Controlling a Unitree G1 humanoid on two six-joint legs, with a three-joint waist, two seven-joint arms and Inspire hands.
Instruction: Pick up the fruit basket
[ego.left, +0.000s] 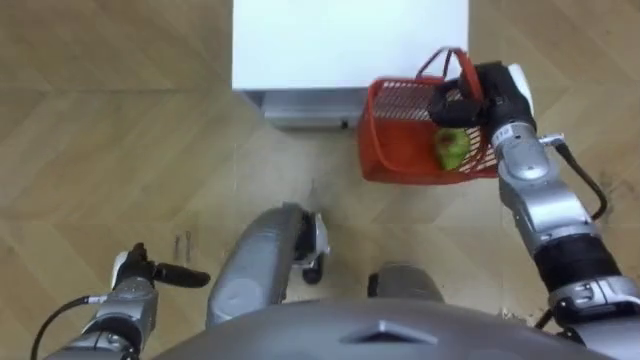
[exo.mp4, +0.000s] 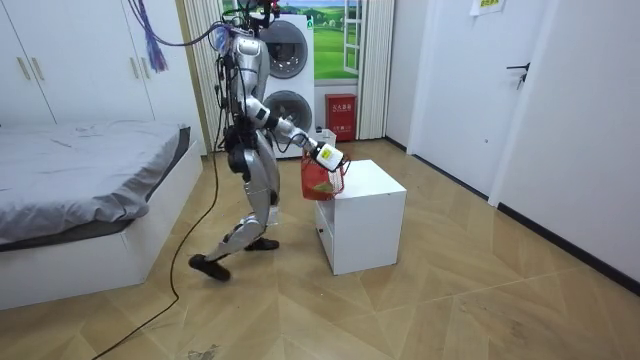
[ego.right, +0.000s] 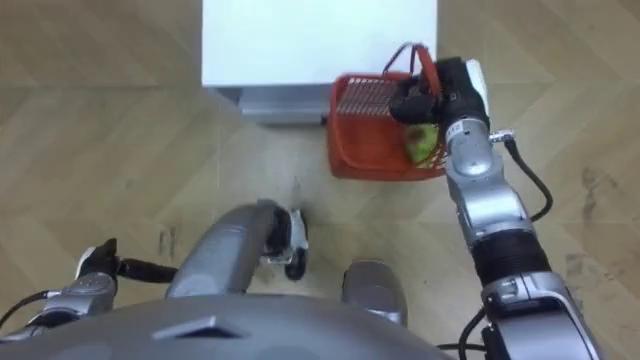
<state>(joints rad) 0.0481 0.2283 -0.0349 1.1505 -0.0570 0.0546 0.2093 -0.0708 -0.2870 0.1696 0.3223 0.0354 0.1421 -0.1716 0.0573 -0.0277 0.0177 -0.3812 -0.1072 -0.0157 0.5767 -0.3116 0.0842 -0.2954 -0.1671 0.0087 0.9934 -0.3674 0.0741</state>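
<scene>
- Under the curled fingers (ego.left: 447, 104) of the right hand (ego.left: 480, 98) hangs the red fruit basket (ego.left: 400, 140). Its handles (ego.left: 456, 60) are gathered in that grip, and the hand itself hides how many loops it holds.
- Just below those fingers, inside the basket, lies a green fruit (ego.left: 452, 148). It is half hidden by the mesh wall and the hand, so I cannot tell what kind it is or whether anything else lies with it.
- Beyond the fingers and to their left stands the white cabinet (ego.left: 350, 45), its far part cut off by the top edge of the eye views. The basket sits off its near right corner, over the wooden floor (ego.left: 120, 120), and whether it touches the cabinet cannot be told from above.
- From the room view, the basket (exo.mp4: 320, 180) hangs in the air at the cabinet's (exo.mp4: 365, 215) top edge, on the robot's side. The robot stands beside it with knees bent, and a bed (exo.mp4: 80, 190) and washing machines (exo.mp4: 290, 50) stand around.
- Low at the robot's left side, the left hand (ego.left: 138, 272) holds nothing. Its dark fingers are stretched out roughly straight, pointing inward, well apart from the basket.
</scene>
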